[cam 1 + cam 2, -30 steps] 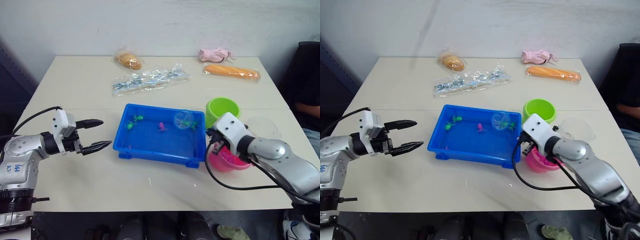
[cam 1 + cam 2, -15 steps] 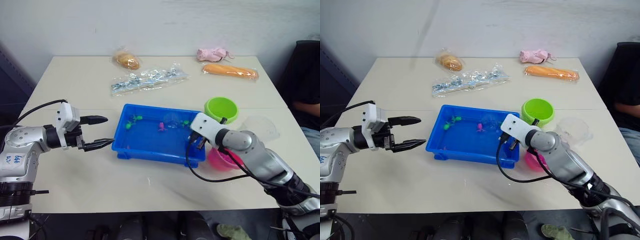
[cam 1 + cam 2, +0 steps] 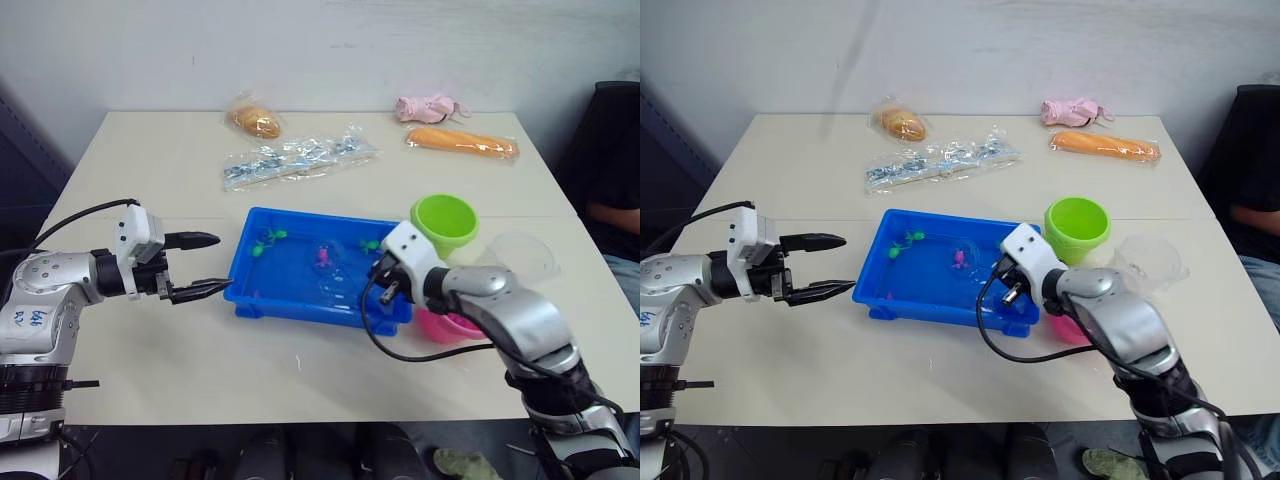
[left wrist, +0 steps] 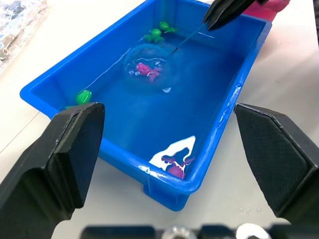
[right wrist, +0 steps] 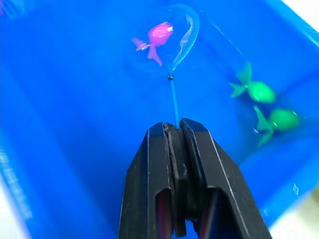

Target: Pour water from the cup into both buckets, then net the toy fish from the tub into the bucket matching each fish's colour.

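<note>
Right gripper (image 5: 175, 130) reaches over the right end of the tub (image 3: 262, 300), fingers (image 5: 154, 174) clenched tight on the thin handle of the net (image 5: 182, 42). Net hoop is down in the tub water, tilted, right beside a pink fish (image 5: 158, 33); the left wrist view shows that pink fish (image 4: 146, 70) within the hoop outline. Cannot tell if the fish is actually inside the mesh.

Left gripper (image 3: 200, 265) hovers just off the tub's left end, above the bench (image 3: 150, 170), fingers (image 3: 190, 240) spread wide, holding nothing, touching nothing.

Tub sits mid-bench, water in it. Green fish: two (image 5: 259, 92) near the far right corner, more (image 3: 266, 240) near the far left corner. Another pink fish (image 4: 174, 167) lies by the near wall at the left end.

Green bucket (image 3: 444, 222) stands upright just right of the tub's far right corner. Pink bucket (image 3: 455, 326) is in front of it, partly hidden by the right arm. Cup (image 3: 520, 255) is right of the buckets, tipped on its side it seems.

Far side of bench: bagged bread (image 3: 255, 121), clear packet (image 3: 298, 158), pink toy (image 3: 428, 108), long orange pack (image 3: 462, 143).
</note>
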You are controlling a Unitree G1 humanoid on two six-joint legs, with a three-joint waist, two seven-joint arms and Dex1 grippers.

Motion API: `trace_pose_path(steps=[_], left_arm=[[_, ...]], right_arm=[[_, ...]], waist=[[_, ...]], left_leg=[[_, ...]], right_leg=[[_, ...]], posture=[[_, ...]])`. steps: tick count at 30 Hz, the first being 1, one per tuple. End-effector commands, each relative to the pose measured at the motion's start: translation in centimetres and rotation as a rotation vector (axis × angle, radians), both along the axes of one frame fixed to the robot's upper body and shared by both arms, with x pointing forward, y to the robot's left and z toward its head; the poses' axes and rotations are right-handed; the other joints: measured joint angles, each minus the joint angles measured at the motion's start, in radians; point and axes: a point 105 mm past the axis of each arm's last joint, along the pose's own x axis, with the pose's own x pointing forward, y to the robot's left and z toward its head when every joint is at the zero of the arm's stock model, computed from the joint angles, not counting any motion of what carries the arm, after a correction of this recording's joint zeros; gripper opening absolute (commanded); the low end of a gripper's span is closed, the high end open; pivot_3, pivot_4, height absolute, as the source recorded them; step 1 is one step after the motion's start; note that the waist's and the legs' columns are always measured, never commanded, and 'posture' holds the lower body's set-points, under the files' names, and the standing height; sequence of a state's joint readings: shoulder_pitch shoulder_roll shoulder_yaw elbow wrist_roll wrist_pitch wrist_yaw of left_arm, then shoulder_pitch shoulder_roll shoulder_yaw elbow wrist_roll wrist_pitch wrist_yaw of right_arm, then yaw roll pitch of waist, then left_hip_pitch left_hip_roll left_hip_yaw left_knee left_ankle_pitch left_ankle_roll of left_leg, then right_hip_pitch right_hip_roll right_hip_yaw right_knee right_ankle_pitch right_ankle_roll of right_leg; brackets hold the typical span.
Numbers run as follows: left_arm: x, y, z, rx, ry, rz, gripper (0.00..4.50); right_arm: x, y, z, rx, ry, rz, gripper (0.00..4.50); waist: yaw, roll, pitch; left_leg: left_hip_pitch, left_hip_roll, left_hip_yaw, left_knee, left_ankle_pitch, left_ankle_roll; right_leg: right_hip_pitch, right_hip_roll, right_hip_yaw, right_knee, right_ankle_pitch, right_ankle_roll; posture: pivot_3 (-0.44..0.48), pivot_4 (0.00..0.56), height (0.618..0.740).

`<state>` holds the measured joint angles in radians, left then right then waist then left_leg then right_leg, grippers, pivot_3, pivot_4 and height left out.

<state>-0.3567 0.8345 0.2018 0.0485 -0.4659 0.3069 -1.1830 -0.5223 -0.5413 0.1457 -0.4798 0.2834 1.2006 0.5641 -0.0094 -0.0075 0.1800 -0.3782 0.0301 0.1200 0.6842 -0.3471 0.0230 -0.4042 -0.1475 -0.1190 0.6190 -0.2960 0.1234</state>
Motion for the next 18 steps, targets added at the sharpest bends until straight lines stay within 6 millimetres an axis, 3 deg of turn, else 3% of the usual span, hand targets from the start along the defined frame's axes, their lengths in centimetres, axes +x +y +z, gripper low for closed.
trace_pose_path(steps=[1,6,11,18], left_arm=[[-0.2,-0.9,0.6,-0.011,-0.031,-0.040,4.47],[0.1,-1.7,1.0,-0.030,-0.060,-0.065,4.47],[-0.1,-4.3,1.7,-0.122,-0.059,-0.155,4.47],[-1.2,-7.7,1.4,-0.202,-0.010,-0.301,4.47]], right_arm=[[-1.4,-1.2,1.7,0.056,0.005,0.011,0.00],[-2.9,-2.8,3.1,0.156,0.049,-0.010,0.00],[-5.4,-5.6,4.8,0.279,0.082,-0.060,0.00],[-9.4,-9.2,6.1,0.311,-0.029,-0.149,0.00]], waist=[[0.003,0.000,0.000],[0.005,0.000,0.000],[0.012,0.000,0.000],[0.011,0.000,0.000]], left_leg=[[0.000,0.000,0.000,0.000,0.000,0.000],[-0.001,0.000,0.001,0.000,0.000,0.000],[-0.006,-0.001,-0.001,0.001,0.000,0.000],[-0.008,-0.002,-0.002,0.002,0.000,0.001]], right_leg=[[0.000,0.000,0.000,0.000,0.000,0.000],[-0.002,0.000,0.001,0.001,0.000,0.000],[-0.005,0.000,0.001,0.001,0.000,0.000],[-0.007,0.001,0.000,0.001,0.000,0.000]], posture=[[0.000,0.150,0.740],[0.000,0.150,0.740],[0.000,0.150,0.740],[0.000,0.150,0.740]])
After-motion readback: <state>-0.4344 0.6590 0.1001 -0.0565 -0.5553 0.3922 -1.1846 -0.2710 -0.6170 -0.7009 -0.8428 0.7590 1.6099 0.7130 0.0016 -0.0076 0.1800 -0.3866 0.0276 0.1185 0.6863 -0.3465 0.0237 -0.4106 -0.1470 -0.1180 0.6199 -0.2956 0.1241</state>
